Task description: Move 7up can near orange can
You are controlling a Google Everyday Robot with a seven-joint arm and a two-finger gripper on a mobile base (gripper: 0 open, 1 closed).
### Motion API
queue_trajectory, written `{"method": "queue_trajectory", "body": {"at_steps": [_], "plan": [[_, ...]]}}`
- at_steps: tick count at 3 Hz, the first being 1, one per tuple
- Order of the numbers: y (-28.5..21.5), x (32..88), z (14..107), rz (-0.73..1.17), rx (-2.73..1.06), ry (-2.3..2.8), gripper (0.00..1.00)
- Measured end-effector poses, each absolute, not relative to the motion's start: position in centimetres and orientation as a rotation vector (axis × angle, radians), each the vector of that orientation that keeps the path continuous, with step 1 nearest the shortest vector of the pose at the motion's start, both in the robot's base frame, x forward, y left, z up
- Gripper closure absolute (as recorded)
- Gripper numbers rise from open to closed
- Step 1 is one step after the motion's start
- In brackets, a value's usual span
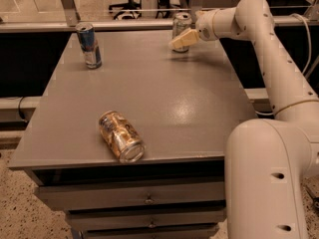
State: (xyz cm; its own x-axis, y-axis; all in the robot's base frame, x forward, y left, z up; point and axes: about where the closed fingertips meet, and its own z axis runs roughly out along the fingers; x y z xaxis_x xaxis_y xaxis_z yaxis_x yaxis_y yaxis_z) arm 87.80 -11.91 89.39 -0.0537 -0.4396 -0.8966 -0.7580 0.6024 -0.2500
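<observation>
- Our gripper (180,40) hangs over the far edge of the table (164,93). It is wide apart, not clamped.
- The 7up can (181,23) stands upright just behind it.
- The orange can (121,136) lies on its side, well apart, toward the near edge.
- A blue can (88,45) stands upright off to the picture's left.

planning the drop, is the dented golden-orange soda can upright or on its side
On its side: the golden-orange can lies lengthwise on the grey table, silver end showing. The gripper is by the silver-green 7up can.
</observation>
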Motion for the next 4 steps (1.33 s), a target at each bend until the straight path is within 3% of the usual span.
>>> {"method": "queue_trajectory", "body": {"at_steps": [2,3,4], "plan": [[-10.7,89.6,89.7,0.403,-0.908,1.700,0.41],[-10.8,88.6,92.2,0.491,-0.836,1.723,0.72],[-10.5,86.1,95.9,0.571,-0.830,1.708,0.95]]}}
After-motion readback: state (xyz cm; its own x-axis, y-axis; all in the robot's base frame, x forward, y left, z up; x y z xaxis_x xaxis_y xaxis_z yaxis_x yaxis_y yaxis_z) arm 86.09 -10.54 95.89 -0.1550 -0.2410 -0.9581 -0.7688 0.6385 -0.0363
